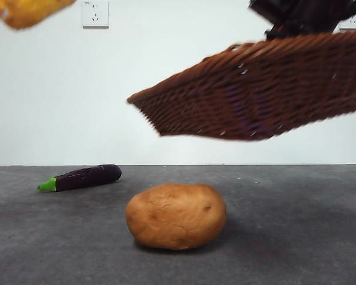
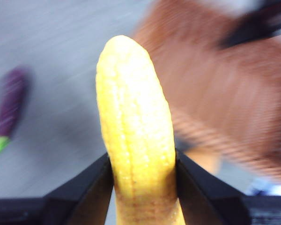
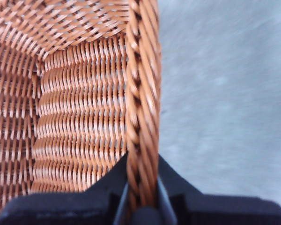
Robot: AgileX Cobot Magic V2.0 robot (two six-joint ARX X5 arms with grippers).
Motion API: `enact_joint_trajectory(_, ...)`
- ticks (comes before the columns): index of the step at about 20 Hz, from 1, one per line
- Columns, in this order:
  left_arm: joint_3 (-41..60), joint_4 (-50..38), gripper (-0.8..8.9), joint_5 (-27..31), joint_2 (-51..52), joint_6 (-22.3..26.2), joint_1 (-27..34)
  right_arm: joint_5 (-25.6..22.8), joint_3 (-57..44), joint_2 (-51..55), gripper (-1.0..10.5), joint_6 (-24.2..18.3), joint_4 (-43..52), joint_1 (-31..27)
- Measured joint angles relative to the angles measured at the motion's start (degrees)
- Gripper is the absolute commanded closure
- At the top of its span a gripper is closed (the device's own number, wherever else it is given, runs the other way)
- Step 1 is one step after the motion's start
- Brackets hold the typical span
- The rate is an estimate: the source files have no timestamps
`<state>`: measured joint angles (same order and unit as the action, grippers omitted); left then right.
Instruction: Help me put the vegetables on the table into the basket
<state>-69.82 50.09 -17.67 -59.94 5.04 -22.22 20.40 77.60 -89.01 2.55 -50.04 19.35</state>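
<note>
My left gripper (image 2: 143,176) is shut on the small lumpy yellow vegetable (image 2: 133,126), held high in the air; it shows at the top left corner of the front view (image 1: 26,12). My right gripper (image 3: 143,197) is shut on the braided rim of the brown wicker basket (image 3: 75,122), which hangs tilted above the table at the upper right (image 1: 267,89). The tan-brown potato (image 1: 176,215) lies on the table near the front, below the basket's low edge. The dark-purple eggplant (image 1: 86,177) with its green stem lies farther back on the left (image 2: 11,103).
The dark grey table (image 1: 296,237) stretches out to the right of the potato. A white wall with a socket (image 1: 95,13) stands behind it.
</note>
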Motion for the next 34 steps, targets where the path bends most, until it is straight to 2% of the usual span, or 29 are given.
enact_joint_trajectory(2,0.0,-0.2,8.22,-2.1,1.2,0.5,-5.3,0.0,-2.4,0.0,9.6,2.2,3.7,2.8)
enact_joint_trajectory(5,0.0,-2.4,8.22,-1.9,-2.6,0.8,-17.0,0.2,-2.8,0.0,9.6,5.1,7.6,6.8)
enact_joint_trajectory(8,0.0,-5.7,8.22,2.1,-9.9,3.1,-26.9,0.2,-2.8,0.0,9.6,6.4,7.6,8.9)
enact_joint_trajectory(10,0.0,-8.2,8.22,3.8,-15.4,4.6,-29.6,0.2,-2.8,0.0,9.6,6.8,7.6,9.6)
enact_joint_trajectory(16,0.0,-10.4,8.21,4.0,-25.3,6.4,-29.9,-0.2,-2.8,0.0,9.6,7.0,7.6,10.4)
enact_joint_trajectory(18,0.0,-10.5,7.78,2.9,-26.4,6.5,-29.9,-0.5,-2.8,0.0,9.6,6.9,7.5,10.8)
enact_joint_trajectory(19,0.0,-10.4,6.4,2.4,-26.6,6.5,-30.0,-0.5,-2.8,0.0,9.6,6.9,7.5,10.9)
enact_joint_trajectory(20,0.0,-10.4,4.35,2.2,-26.6,6.5,-30.0,-0.5,-2.8,0.0,9.6,6.9,7.5,11.0)
enact_joint_trajectory(21,0.0,-10.3,2.69,1.5,-26.6,6.5,-30.0,-0.5,-2.8,0.0,9.6,6.9,7.5,11.0)
enact_joint_trajectory(27,0.0,-9.3,2.52,1.0,-25.5,6.5,-30.0,-0.5,-2.8,0.0,9.6,7.1,7.7,11.0)
enact_joint_trajectory(34,0.0,-7.4,2.52,2.3,-11.9,6.8,-26.6,-0.5,-2.8,0.0,9.6,6.9,7.7,9.9)
